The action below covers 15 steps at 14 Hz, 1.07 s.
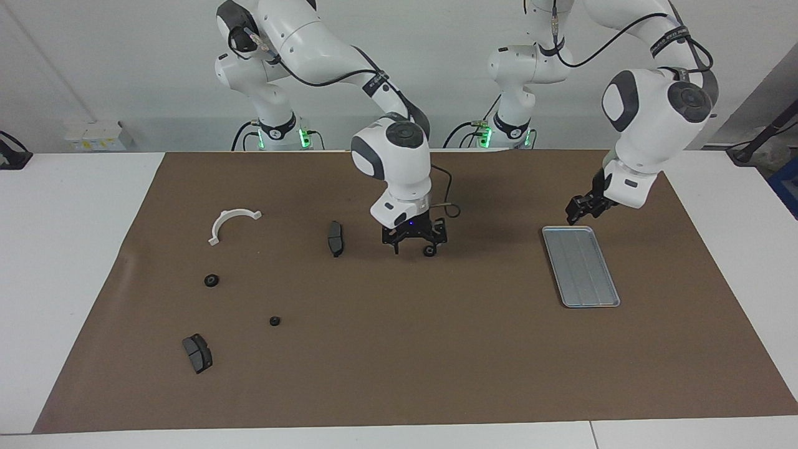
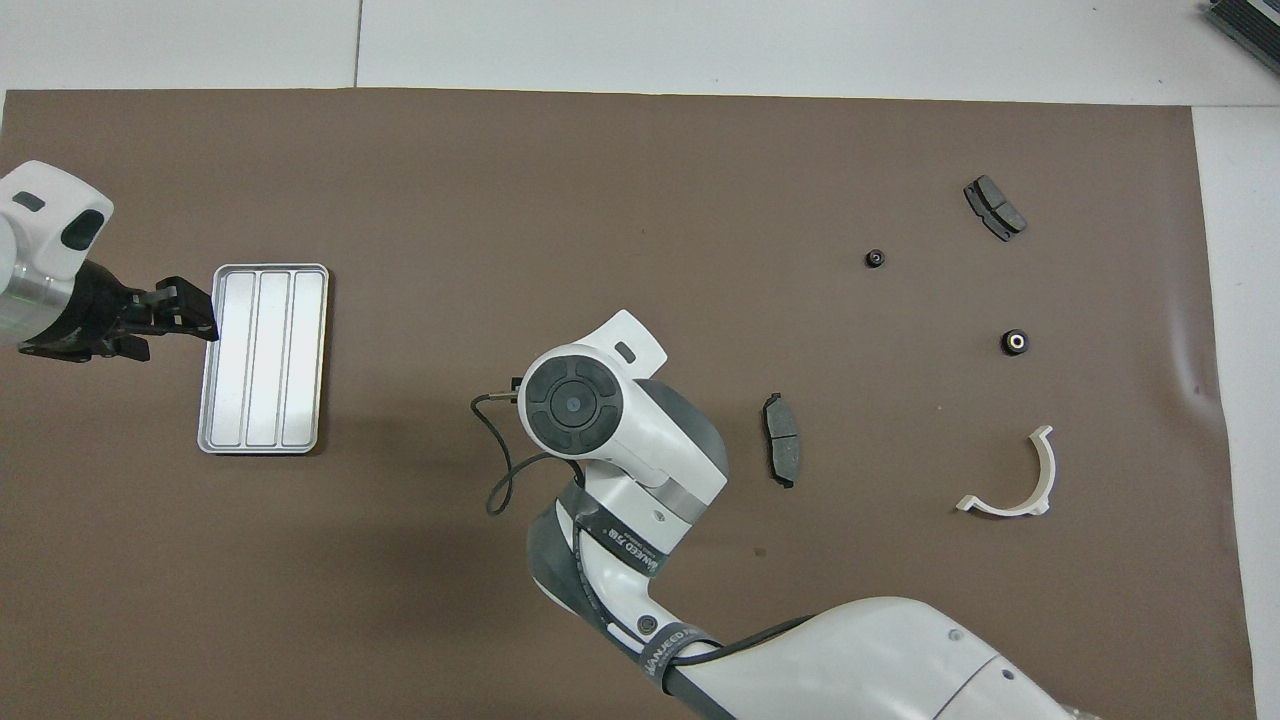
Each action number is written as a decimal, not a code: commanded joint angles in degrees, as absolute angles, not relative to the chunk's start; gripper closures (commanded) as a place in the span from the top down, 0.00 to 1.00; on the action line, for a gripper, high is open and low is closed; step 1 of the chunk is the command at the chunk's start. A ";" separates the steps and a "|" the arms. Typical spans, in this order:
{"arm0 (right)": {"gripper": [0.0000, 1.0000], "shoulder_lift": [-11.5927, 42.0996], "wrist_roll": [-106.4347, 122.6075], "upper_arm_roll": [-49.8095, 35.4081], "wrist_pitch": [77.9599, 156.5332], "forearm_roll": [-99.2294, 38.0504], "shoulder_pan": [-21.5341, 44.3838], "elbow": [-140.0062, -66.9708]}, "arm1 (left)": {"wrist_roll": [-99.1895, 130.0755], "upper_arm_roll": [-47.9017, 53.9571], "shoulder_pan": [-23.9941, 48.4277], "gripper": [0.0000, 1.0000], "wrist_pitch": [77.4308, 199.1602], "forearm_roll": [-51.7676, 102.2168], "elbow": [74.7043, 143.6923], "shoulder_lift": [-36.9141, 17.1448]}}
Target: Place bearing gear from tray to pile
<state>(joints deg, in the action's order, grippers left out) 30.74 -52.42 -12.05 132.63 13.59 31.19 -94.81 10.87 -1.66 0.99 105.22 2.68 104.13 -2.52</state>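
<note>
Scene: Two white robot arms work over a brown-covered bench (image 1: 436, 362), parts scattered toward the right arm's end.
Right pincer: The right pincer (image 1: 413, 248) hangs low over the middle of the bench, between tray and pile, just beside one brake pad (image 1: 335, 238). It is wide open, with a small dark bearing gear (image 1: 429, 251) near its tips. From overhead the arm's own wrist hides it.
Left pincer: The left pincer (image 1: 572, 217) waits over the end of the tray (image 1: 580, 267) nearer the robots. It is partly open.
Tray: No part shows on its ridged floor.
Pile: A white half-ring bracket (image 1: 232, 223), a second brake pad (image 1: 197, 353) and two small dark round parts (image 1: 211, 280) (image 1: 274, 321) lie loosely apart.
Handling: The gear is likely stiff metal, small, dense and smooth, so apt to roll or slip from a shallow pinch. Gripping squarely across its rim looks soundest, with a low release so it does not roll out of the group.
Progress: By this reading, the right pincer is about to grasp the gear.
</note>
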 commanded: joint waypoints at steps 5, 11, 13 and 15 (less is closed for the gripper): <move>0.80 33.13 -53.61 -11.87 135.97 17.75 31.20 -95.27 | 10.02 -0.79 0.61 0.81 92.47 2.29 90.98 -2.29; 0.36 32.52 -53.79 -11.78 137.99 18.81 32.08 -98.44 | 7.22 0.18 1.32 0.86 92.20 1.41 94.39 -0.97; 0.14 32.52 -53.79 -11.78 135.54 19.16 32.17 -96.52 | 6.77 0.18 1.41 0.91 92.37 1.41 95.36 -0.88; 0.04 32.35 -53.79 -11.69 134.30 20.12 31.99 -95.89 | 6.85 0.18 1.41 1.00 92.29 1.41 95.36 -0.88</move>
